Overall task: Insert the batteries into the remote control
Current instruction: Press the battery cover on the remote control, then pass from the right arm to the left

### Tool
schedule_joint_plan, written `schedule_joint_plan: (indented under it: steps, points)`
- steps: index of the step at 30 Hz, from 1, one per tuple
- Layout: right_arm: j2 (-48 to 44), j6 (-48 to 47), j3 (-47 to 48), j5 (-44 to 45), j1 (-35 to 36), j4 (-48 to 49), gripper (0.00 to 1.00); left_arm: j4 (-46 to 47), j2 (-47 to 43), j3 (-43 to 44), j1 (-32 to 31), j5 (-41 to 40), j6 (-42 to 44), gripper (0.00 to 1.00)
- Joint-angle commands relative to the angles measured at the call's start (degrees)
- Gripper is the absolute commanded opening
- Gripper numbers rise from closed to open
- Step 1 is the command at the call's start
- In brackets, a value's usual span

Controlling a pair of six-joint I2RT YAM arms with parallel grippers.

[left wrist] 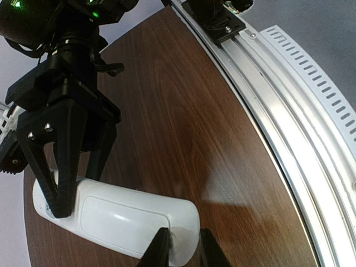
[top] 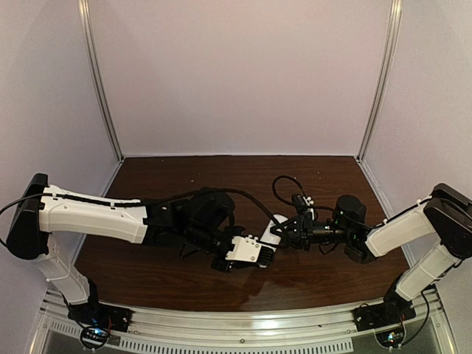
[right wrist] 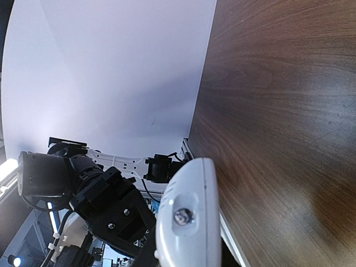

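The remote control (left wrist: 122,217) is a slim white bar held well above the wooden table, plain back up, with its cover panel lying flush. My right gripper (left wrist: 75,189) is shut on its far end. My left gripper (left wrist: 182,245) has its jaws narrow around the rounded near end, one finger on the back by the cover's edge, the other against the tip. In the right wrist view the remote control (right wrist: 186,217) shows end-on with its small emitter, held in my right gripper (right wrist: 186,257). From above, the remote control (top: 276,225) spans between both grippers. The batteries are out of view.
An aluminium rail (left wrist: 289,111) runs along the table's near edge, with an arm's base mount (left wrist: 222,22) on it. White enclosure walls (top: 236,74) stand at the back and sides. A black cable (top: 284,188) loops up from the right wrist.
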Motion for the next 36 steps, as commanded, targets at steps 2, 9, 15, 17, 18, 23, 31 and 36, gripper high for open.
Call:
schedule_joint_plan:
  steps: [2, 9, 15, 17, 18, 23, 31, 36]
  points:
    - [-2.6, 1.0, 2.0, -0.5, -0.6, 5.9, 0.0, -5.9, 0.9, -1.5, -1.0, -2.3, -0.1, 0.2]
    - [-2.7, -2.5, 1.6, 0.2, -0.3, 2.0, 0.0, -1.3, -1.6, -0.1, -0.1, -6.3, -5.7, 0.4]
    - [-4.0, -5.9, 1.6, 1.6, -0.3, -2.4, 0.0, 5.3, -6.5, -2.0, 1.3, -9.3, -11.0, 0.54]
    - [-4.8, -7.4, 1.8, 2.5, -0.4, -4.7, 0.0, 8.1, -8.3, -3.4, 1.7, -12.2, -13.3, 0.61]
    - [-5.4, -8.0, 2.0, 3.2, -0.4, -5.7, 0.0, 10.0, -9.0, -4.3, 1.9, -14.2, -15.6, 0.68]
    - [-9.8, -13.0, 3.6, 9.8, -0.4, -15.3, 0.0, 14.2, -9.0, -4.3, 2.5, -20.9, -28.3, 0.97]
    - [-15.5, -16.9, 7.5, 20.4, -0.4, -24.3, 0.0, 15.7, -4.0, -1.9, 2.4, -20.5, -40.4, 0.97]
    - [-15.6, -15.6, 7.3, 21.7, -0.3, -23.9, 0.0, 17.5, -1.9, -1.0, 0.6, -25.4, -41.0, 0.97]
